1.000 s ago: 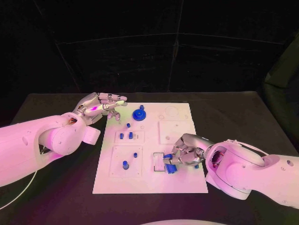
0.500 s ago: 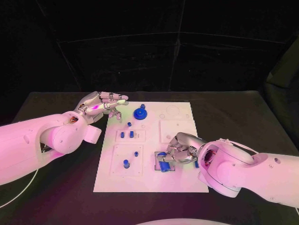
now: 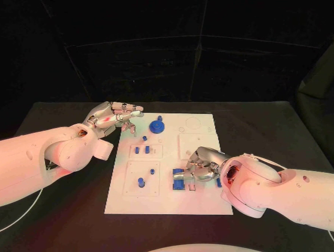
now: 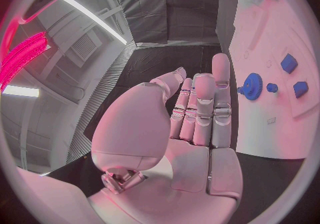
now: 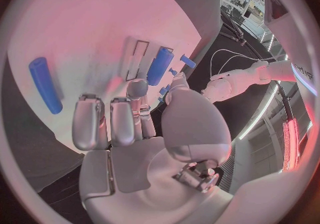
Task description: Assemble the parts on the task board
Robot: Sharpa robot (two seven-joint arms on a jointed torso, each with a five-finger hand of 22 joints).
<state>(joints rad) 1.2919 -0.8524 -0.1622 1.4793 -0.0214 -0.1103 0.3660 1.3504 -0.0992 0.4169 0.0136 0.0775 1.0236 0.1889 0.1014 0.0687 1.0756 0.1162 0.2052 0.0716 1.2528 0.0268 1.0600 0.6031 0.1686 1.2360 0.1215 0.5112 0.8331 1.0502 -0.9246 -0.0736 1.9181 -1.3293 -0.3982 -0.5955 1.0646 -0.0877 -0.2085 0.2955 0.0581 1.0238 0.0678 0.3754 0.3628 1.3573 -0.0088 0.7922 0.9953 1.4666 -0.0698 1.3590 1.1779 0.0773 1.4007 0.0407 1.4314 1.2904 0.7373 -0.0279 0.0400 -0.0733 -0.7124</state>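
The right hand (image 3: 199,169) is low over the near part of the white board (image 3: 204,202), beside a little frame with blue pieces in it. From the camera at that wrist, its fingers (image 5: 123,120) are partly bent just above the board, and a long blue peg (image 5: 159,65) lies right past the fingertips, next to a slot. I cannot tell if the hand is pinching that peg or only touching it. Another blue peg (image 5: 45,85) lies flat on the board, well off to one side. The left hand (image 3: 110,118) is up at the far left corner of the board. Its fingers (image 4: 203,109) are straight and close side by side, and it holds nothing. Near it on the board sits a blue gear (image 3: 157,126) with a small knob on top. More small blue pieces (image 3: 141,150) stand in the square parts of the board between the two hands. The board lies flat in the middle of the black table (image 3: 61,118).
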